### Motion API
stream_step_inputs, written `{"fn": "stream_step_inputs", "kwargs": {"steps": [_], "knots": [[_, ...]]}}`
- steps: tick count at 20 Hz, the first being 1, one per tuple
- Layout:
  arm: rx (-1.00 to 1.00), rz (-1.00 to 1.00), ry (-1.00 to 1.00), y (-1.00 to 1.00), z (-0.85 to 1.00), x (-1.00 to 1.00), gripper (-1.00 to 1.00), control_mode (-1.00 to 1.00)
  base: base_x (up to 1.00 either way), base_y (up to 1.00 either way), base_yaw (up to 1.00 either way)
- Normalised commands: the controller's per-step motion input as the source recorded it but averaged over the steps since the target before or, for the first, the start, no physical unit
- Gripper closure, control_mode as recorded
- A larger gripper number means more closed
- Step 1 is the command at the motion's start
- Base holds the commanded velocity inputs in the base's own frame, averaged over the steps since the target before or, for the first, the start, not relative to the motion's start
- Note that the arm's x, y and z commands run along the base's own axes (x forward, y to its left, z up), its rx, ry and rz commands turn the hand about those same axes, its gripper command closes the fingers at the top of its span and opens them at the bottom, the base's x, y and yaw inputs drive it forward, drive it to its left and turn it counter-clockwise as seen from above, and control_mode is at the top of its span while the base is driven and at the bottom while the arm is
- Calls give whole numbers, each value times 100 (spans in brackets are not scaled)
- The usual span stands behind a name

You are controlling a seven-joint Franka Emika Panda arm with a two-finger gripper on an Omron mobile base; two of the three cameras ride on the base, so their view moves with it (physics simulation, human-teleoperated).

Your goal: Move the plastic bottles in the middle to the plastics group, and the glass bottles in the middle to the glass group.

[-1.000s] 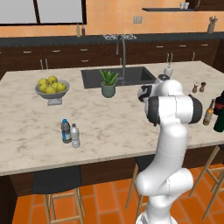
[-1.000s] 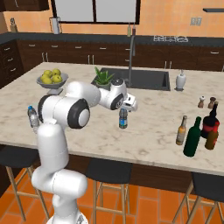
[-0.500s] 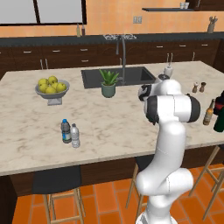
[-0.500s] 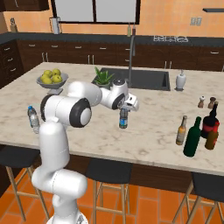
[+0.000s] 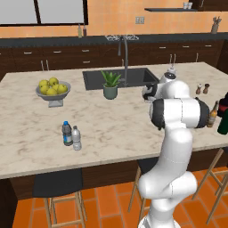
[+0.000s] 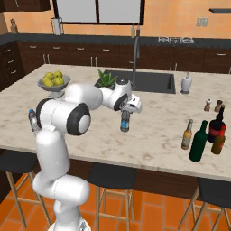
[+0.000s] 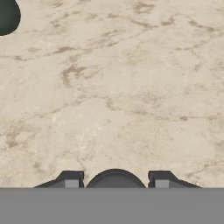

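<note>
Gripper (image 6: 127, 113) over the water bottle (image 6: 125, 122) in the middle of the marble counter (image 6: 153, 135).

In the hand view the dark grey cap sits between the two fingertips (image 7: 70, 179) (whether they clench it or stand released, I cannot tell). In the right base view the amber bottle (image 6: 187, 135), green bottle (image 6: 198, 141) and dark red-banded bottle (image 6: 218, 129) cluster well apart at about 3 o'clock from the water bottle. The plastic pair (image 5: 71, 135) stands near the counter's front edge in the left base view, with the fruit bowl (image 5: 53, 88) at 11 o'clock from it and a potted plant (image 5: 110, 84) beside the sink (image 5: 116, 77).
</note>
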Motion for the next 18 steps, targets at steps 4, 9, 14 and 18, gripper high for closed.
{"fn": "stream_step_inputs", "kwargs": {"steps": [4, 9, 14, 18], "knots": [[0, 22, -3, 83, 36, -62, 100, -100, 0, 0, 0], [0, 31, 0, 100, 27, -60, 100, -100, 0, 0, 0], [0, 38, 0, 100, 19, -35, 100, -100, 0, 0, 0], [1, 38, 0, 89, 21, -7, 100, -100, 0, 0, 0]]}}
